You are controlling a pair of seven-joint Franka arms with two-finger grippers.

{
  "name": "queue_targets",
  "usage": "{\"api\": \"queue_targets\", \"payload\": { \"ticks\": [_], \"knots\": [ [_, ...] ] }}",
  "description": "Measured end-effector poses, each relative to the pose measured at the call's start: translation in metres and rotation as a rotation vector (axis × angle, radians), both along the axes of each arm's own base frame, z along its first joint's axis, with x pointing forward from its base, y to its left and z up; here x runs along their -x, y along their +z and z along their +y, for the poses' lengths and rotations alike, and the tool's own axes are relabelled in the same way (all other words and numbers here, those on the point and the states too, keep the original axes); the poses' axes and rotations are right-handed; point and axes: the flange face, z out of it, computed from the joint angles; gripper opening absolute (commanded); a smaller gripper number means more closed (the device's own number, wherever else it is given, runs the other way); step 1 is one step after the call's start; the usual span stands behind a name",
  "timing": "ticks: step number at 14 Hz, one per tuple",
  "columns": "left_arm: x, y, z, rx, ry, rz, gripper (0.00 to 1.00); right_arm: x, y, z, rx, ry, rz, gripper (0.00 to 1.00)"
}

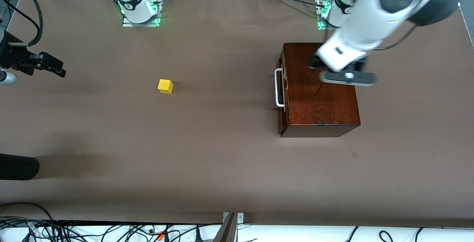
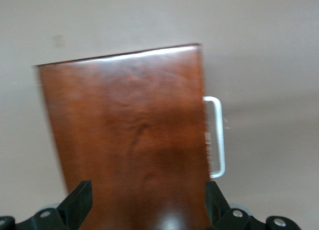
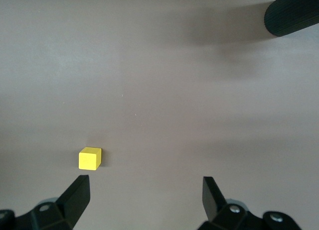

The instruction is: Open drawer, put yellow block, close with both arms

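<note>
I see the drawer (image 1: 283, 86) shut in its mahogany box; the yellow block (image 1: 165, 86) sits well apart, toward the right arm's end.

One yellow block (image 1: 165, 86), one dark wooden box (image 1: 321, 97) with one white handle (image 1: 278, 88), two arms, one desk (image 1: 207, 160).

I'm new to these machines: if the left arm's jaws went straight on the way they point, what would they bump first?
Most likely the glossy top of the wooden box. The left gripper hangs over it with jaws open, pointing down at the lid, not at the white handle. How high it hangs is unclear.
</note>
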Motion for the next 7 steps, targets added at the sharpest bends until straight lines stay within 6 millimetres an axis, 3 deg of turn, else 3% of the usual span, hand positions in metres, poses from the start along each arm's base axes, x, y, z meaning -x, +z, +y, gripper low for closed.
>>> {"api": "queue_targets", "payload": {
  "ticks": [3, 7],
  "knots": [
    [0.006, -0.036, -0.053, 0.015, -0.057, 0.014, 1.0, 0.0, 0.0, 0.0, 0.0, 0.0, 0.0, 1.0],
    [0.012, -0.097, -0.108, -0.049, -0.045, -0.009, 1.0, 0.0, 0.0, 0.0, 0.0, 0.0, -0.001, 1.0]
  ]
}}
